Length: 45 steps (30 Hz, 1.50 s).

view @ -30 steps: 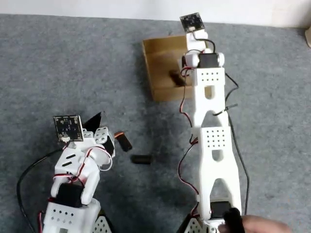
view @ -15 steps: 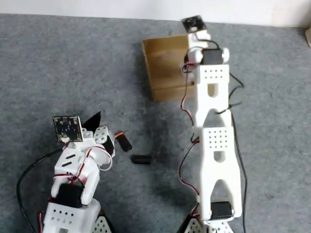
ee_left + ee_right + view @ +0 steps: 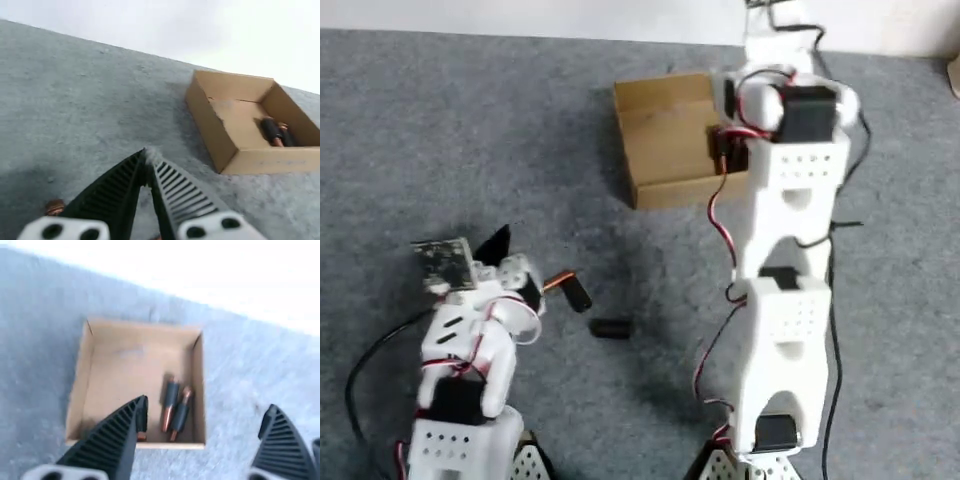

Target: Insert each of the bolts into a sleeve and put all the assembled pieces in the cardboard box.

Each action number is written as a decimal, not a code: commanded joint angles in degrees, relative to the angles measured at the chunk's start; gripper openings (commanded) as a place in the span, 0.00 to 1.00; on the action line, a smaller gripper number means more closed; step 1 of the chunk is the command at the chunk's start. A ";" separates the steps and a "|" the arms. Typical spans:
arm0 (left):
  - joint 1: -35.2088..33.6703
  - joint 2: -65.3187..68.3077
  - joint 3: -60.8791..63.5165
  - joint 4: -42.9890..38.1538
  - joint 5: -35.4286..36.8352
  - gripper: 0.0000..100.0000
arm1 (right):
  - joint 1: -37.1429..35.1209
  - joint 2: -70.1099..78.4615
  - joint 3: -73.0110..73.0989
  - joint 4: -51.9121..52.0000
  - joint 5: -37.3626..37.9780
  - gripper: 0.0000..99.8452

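High view: loose bolt [image 3: 576, 295] and bare sleeve [image 3: 610, 328] mid grey surface [image 3: 470, 120], just beside left gripper [image 3: 498, 242], the nearer one; bolt's long axis runs roughly left to right, sleeve crosswise. Cardboard box [image 3: 670, 192] near far edge

Left wrist view: left fingers [image 3: 170, 190] pinched together, empty

Right wrist view: right gripper [image 3: 206, 405] spread wide, empty, above box holding three pieces [image 3: 175, 410]

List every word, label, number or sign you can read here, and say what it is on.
No text can be read.
Cardboard box: faint marks on its outer wall, too blurred to read.
Circuit board on an arm: any print is too small to read.
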 commanded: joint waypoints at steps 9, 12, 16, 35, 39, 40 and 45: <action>-17.19 0.40 -26.95 33.67 -4.57 0.01 | -2.86 -50.24 47.69 1.10 -0.35 0.32; -22.11 0.40 -26.15 39.21 -7.12 0.01 | -7.87 -63.34 66.42 0.75 1.49 0.32; -26.51 0.40 -20.35 39.21 -11.34 0.01 | -19.03 -76.09 92.09 -0.66 7.56 0.32; -23.43 -0.13 -3.03 36.75 -11.43 0.11 | -38.90 -84.70 147.82 -30.55 13.71 0.32; -20.97 -0.13 0.75 36.31 -6.24 0.26 | -40.57 -84.62 148.79 -31.78 18.02 0.32; -20.97 -0.13 0.92 36.31 -6.24 0.26 | -40.57 -84.62 148.79 -31.69 18.99 0.32; -20.88 -0.13 0.92 32.35 -6.15 0.09 | -40.57 -84.53 148.79 -31.69 21.80 0.32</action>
